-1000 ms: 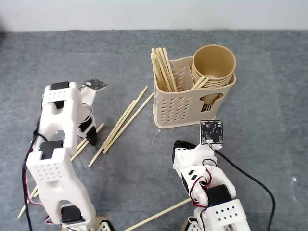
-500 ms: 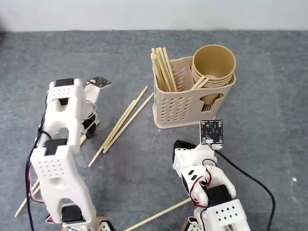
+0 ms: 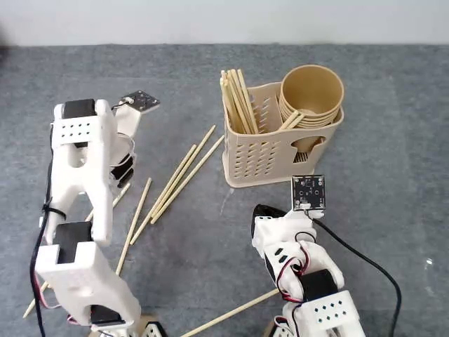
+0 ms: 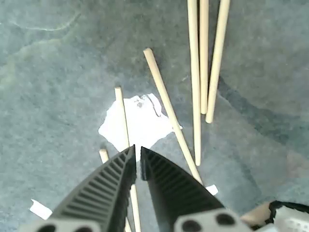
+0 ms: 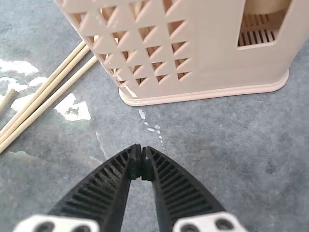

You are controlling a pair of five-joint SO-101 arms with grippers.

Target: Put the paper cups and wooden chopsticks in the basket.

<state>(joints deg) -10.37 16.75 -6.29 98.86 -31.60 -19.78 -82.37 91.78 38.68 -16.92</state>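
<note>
The beige basket (image 3: 263, 158) stands at the back middle, with several chopsticks upright in one compartment and stacked paper cups (image 3: 312, 91) in the other. Three loose chopsticks (image 3: 184, 175) lie side by side in front of its left side, and another chopstick (image 3: 133, 225) lies alone nearer my left arm. My left gripper (image 4: 137, 153) is shut above the table, over a thin chopstick (image 4: 122, 113) that runs under its tips; a thicker chopstick (image 4: 169, 123) lies beside it. My right gripper (image 5: 141, 164) is shut and empty, low over the mat in front of the basket (image 5: 203, 58).
One more chopstick (image 3: 231, 312) lies at the front edge beside the right arm's base, and another end (image 3: 34, 305) pokes out by the left arm's base. White scuffed patches (image 4: 140, 123) mark the grey mat. The mat right of the basket is open.
My left arm has lifted and drawn back toward the far side. One chopstick by it has swung to a steeper angle and lies apart. The right arm has not moved.
</note>
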